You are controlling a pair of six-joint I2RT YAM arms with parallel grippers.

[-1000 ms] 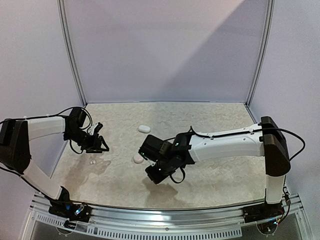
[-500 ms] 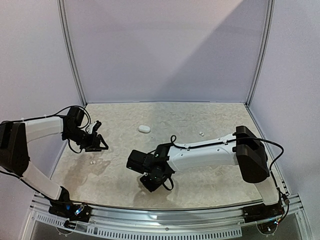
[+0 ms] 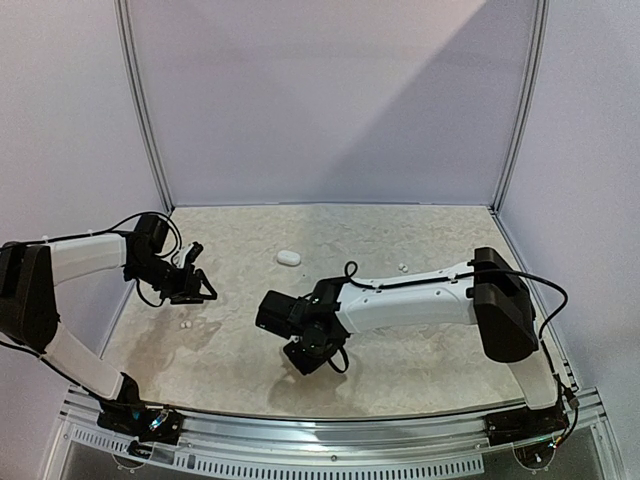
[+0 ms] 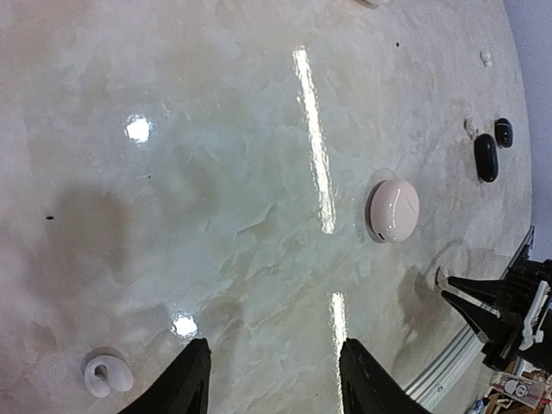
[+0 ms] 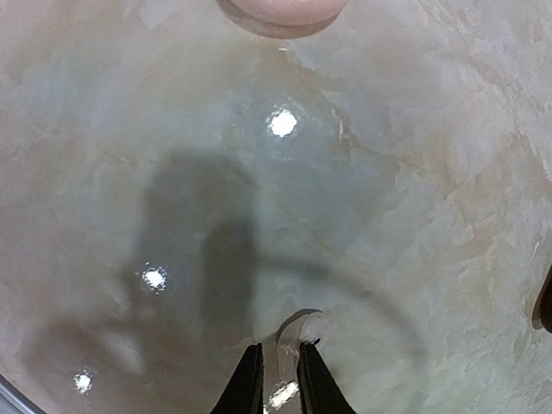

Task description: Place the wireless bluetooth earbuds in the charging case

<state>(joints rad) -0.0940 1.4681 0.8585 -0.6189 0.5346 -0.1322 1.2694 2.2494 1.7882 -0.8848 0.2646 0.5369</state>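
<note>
At pick stage; zero earbuds seated. Right gripper (image 5: 280,349) pinched almost shut on small pale piece, likely a white earbud (image 5: 289,332), low over table (image 5: 414,172), near pink case (image 5: 280,7), apparently closed. Left gripper (image 4: 274,345) open, empty, near loose earbud (image 4: 105,375). Case opening and insertion left.

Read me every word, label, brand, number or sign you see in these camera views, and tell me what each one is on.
None can be read.
White case, black case, white earbud: no marking visible.
Pale label-like patch in the bottom right corner of the left wrist view: dark marks, too small and blurred to read.
</note>
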